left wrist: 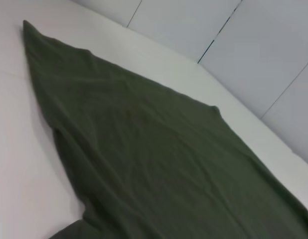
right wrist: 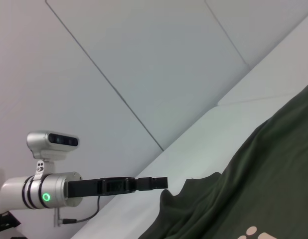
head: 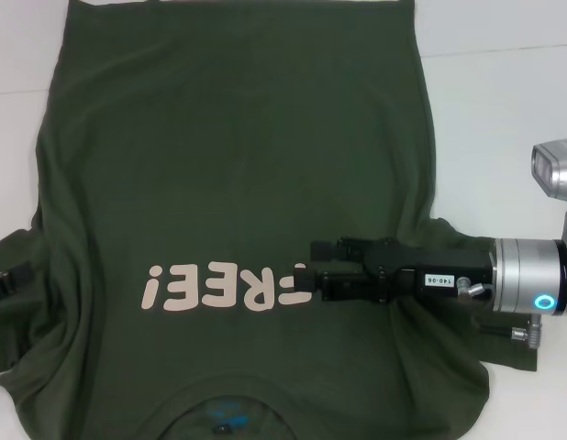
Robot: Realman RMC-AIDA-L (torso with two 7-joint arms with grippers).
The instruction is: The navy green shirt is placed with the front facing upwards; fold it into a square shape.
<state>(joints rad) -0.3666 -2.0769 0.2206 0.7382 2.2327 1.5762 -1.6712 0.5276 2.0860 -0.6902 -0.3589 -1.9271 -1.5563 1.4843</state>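
Note:
The navy green shirt (head: 238, 156) lies flat and front up on the white table (head: 504, 101), with the pale pink "FREE!" lettering (head: 210, 284) and the blue neck label (head: 230, 426) at the near end. My right gripper (head: 308, 266) reaches in from the right over the chest, open above the letter F, with nothing in it. My left gripper (head: 1, 278) is at the far left by the left sleeve; it also shows in the right wrist view (right wrist: 161, 182) at the sleeve's edge. The shirt's plain lower part fills about half of the left wrist view (left wrist: 159, 159).
The white table shows bare around the shirt on the right (head: 513, 183) and the far left (head: 17, 137). The shirt's hem runs out of the head view at the far edge. Grey wall panels (right wrist: 144, 64) stand beyond the table.

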